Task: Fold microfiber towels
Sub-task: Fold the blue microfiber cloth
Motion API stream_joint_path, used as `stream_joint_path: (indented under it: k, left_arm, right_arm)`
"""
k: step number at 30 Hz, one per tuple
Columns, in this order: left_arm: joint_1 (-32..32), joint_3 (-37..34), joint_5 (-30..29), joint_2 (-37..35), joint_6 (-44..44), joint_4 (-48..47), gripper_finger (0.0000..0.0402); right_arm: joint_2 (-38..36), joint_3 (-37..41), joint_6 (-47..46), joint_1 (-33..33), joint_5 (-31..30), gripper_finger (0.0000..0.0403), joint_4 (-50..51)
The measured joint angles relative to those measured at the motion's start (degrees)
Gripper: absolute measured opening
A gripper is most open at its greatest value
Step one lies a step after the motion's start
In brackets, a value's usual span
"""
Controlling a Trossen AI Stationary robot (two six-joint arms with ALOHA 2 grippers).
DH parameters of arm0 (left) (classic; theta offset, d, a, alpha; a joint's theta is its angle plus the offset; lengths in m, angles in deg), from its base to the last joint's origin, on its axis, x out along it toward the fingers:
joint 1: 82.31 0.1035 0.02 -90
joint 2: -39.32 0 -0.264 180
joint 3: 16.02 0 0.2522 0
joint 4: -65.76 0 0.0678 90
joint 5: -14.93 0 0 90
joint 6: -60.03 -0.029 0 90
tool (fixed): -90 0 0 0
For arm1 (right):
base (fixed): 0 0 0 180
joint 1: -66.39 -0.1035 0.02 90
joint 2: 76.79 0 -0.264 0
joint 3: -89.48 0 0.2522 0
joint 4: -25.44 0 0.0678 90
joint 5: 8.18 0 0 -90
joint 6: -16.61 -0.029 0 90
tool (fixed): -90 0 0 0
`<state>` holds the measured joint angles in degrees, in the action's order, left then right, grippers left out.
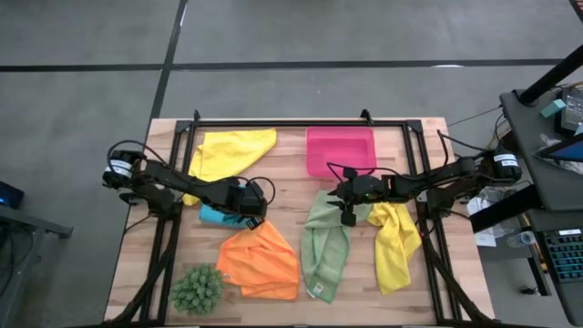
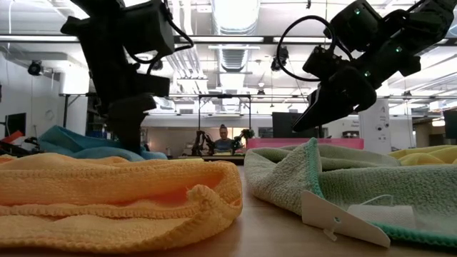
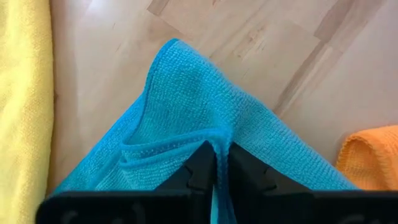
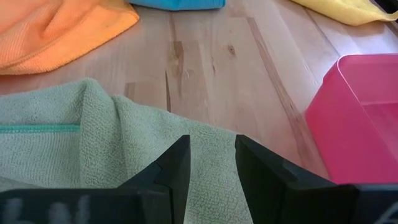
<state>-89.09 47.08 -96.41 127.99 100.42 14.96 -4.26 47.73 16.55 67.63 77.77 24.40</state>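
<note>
A turquoise blue towel lies crumpled left of the table's middle, and my left gripper is shut on it from above. Next to it lie a yellow towel at the far left and an orange towel at the front. My right gripper hangs open a little above the far end of the sage green towel, touching nothing. A second yellow towel lies right of the green one. My left gripper pinches a raised fold of the blue towel between its two fingers, just beside a hemmed edge. The fingers slant steeply down from above. The cloth rises like a tent to the fingertips, while the rest of the towel lies on the table.
A rigid pink tray stands at the far middle of the table. A spiky green plant ball sits at the near left corner. Bare wood shows between the green, orange and blue towels.
</note>
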Motion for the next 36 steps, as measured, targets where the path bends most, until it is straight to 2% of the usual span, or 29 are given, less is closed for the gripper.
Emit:
stream_joint_path:
  k: [12, 20, 23, 32, 36]
  left_arm:
    - [0.08, -0.24, -0.39, 0.08, 0.85, 0.06, 0.0083]
    - [0.08, -0.24, -0.46, 0.1, 1.09, 0.08, 0.0043]
    - [0.1, -0.24, 0.32, 0.1, 0.94, 0.1, 0.004]
    - [0.19, -0.26, -0.87, 0.17, 1.22, 0.1, 0.0129]
    - [0.19, -0.28, -1.13, 0.17, 0.95, 0.08, 0.0148]
  right_arm:
    - [0.0, 0.04, 0.0, 0.01, 0.0, 0.0118, 0.01]
    - [0.0, 0.04, 0.02, 0.02, 0.0, 0.0118, 0.01]
    - [0.0, 0.04, 0.02, 0.01, 0.0, 0.0118, 0.01]
    - [0.0, 0.04, 0.04, 0.01, 0.0, 0.0118, 0.01]
    - [0.0, 0.04, 0.04, 0.02, 0.0, 0.0118, 0.01]
